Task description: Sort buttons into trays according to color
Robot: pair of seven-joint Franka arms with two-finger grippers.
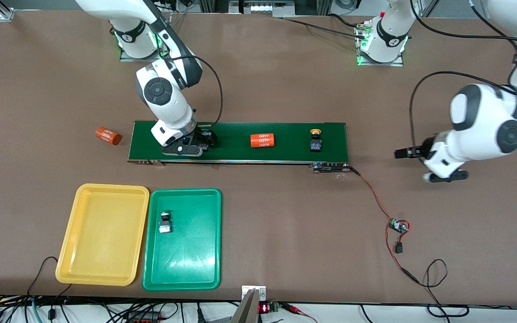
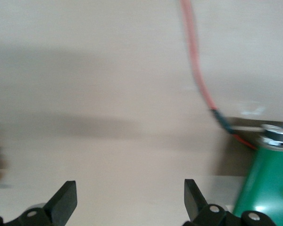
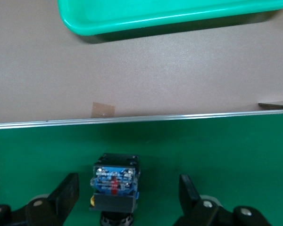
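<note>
Right wrist view: right tool (image 3: 125, 197) apart around a button (image 3: 114, 183), cap cut off; left tool (image 2: 130, 200) apart.

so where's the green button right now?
The green button lies in the green tray, toward the end nearest the belt, on the side next to the yellow tray.

You're in a robotics lab.
Two white arms (image 1: 168, 89) bolted to a brown table (image 1: 258, 215), a green conveyor belt (image 1: 240, 154), loose wiring (image 1: 377, 197) and aluminium framing give it away.
</note>
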